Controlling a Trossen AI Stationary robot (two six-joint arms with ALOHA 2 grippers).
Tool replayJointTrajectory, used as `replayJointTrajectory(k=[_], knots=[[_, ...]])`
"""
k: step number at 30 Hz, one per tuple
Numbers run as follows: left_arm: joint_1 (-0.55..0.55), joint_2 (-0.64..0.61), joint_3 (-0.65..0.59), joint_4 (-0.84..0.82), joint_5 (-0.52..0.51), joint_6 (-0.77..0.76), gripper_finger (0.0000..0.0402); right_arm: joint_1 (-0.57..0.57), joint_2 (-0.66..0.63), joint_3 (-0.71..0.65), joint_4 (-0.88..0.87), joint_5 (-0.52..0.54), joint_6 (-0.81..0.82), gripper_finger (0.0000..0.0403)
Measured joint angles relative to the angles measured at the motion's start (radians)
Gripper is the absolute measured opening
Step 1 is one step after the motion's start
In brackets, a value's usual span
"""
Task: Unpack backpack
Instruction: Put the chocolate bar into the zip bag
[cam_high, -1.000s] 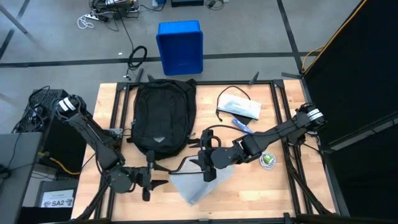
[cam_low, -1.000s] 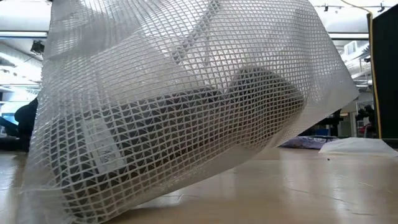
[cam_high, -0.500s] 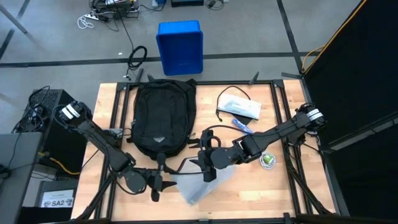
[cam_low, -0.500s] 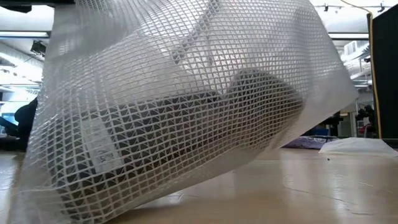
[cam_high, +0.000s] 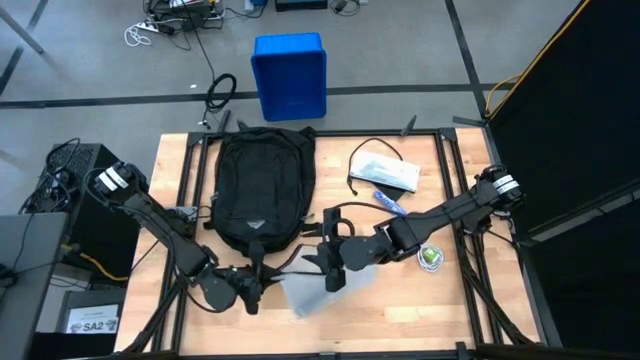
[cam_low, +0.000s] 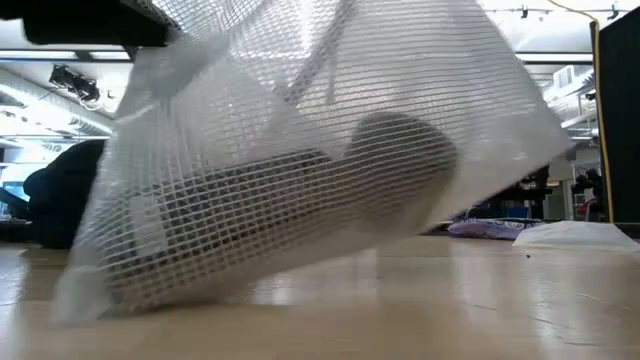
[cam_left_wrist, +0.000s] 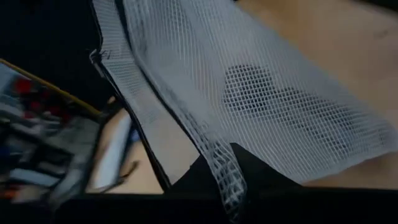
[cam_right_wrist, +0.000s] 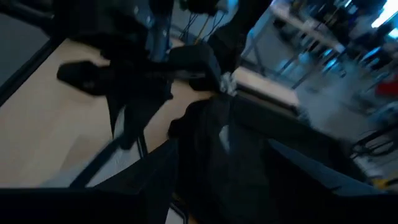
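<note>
The left gripper (cam_high: 252, 290) has its fingers pinched on one end of the mesh pouch (cam_high: 318, 292), holding it just clear of the surface (cam_high: 450, 310) beside the backpack (cam_high: 262, 190), while the right gripper hovers part open above it.

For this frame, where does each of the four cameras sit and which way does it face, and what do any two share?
High view: overhead, straight down on the wooden table; both arms, large black fabric backpack, white mesh pouch.
Low view: table height, level across; the mesh pouch fills it.
Left wrist view: on the left arm; the left gripper pinches the pouch's edge.
Right wrist view: on the right arm; blurred dark shapes.
Shared: high, low and left wrist views all show the pouch.
</note>
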Motion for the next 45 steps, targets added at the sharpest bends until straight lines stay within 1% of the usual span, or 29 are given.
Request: replayJointTrajectory(k=[2, 4, 7, 11, 16, 20, 23, 24, 26, 31, 34, 36, 38, 43, 44, 45], knots=[[0.0, -0.001, 0.051, -0.12, -0.032, 0.007, 0.0, 0.006, 0.0, 0.0, 0.04, 0.007, -0.03, 0.0218], [0.0, -0.001, 0.111, -0.275, -0.065, 0.006, 0.0, 0.009, 0.0, 0.0, 0.063, -0.002, -0.033, 0.0227], [0.0, -0.001, 0.2, -0.479, -0.106, -0.024, 0.0, 0.014, 0.0, 0.0, 0.059, -0.036, -0.022, 0.0241], [-0.001, -0.001, 0.308, -0.714, -0.147, -0.082, 0.0, 0.018, 0.0, 0.0, 0.02, -0.041, 0.015, 0.0255], [-0.001, -0.001, 0.374, -0.884, -0.197, -0.111, 0.0, 0.017, 0.0, 0.0, -0.014, -0.044, 0.081, 0.0267], [-0.001, -0.001, 0.403, -0.958, -0.202, -0.125, 0.0, 0.016, 0.0, 0.0, -0.008, -0.044, 0.085, 0.0274], [-0.001, -0.001, 0.414, -1.006, -0.203, -0.127, 0.0, 0.005, 0.0, 0.0, 0.02, -0.005, 0.092, 0.0274], [-0.002, -0.001, 0.418, -1.018, -0.203, -0.13, 0.0, 0.002, 0.0, 0.0, 0.019, -0.004, 0.089, 0.0268], [-0.002, -0.001, 0.418, -1.05, -0.203, -0.137, 0.0, -0.006, 0.0, 0.0, 0.012, -0.013, 0.076, 0.0243], [-0.002, -0.001, 0.418, -1.224, -0.209, -0.234, 0.0, -0.024, 0.0, 0.0, 0.023, -0.02, 0.094, 0.0146], [-0.002, -0.001, 0.418, -1.316, -0.209, -0.312, 0.0, -0.035, 0.0, 0.0, 0.055, -0.02, 0.095, 0.0109], [-0.002, -0.001, 0.418, -1.344, -0.208, -0.351, 0.0, -0.046, 0.0, 0.0, 0.083, -0.019, 0.094, 0.01], [-0.003, -0.002, 0.418, -1.35, -0.208, -0.38, 0.0, -0.058, 0.0, 0.0, 0.094, -0.004, 0.091, 0.01], [-0.022, -0.002, 0.418, -1.357, -0.223, -0.387, 0.0, -0.072, 0.0, 0.0, 0.084, 0.024, 0.058, 0.0116], [-0.026, -0.002, 0.418, -1.367, -0.23, -0.385, 0.0, -0.067, 0.0, 0.0, 0.074, 0.052, 0.029, 0.012], [-0.029, -0.002, 0.418, -1.384, -0.242, -0.383, 0.0, -0.06, 0.0, 0.0, 0.058, 0.103, -0.003, 0.0123]])
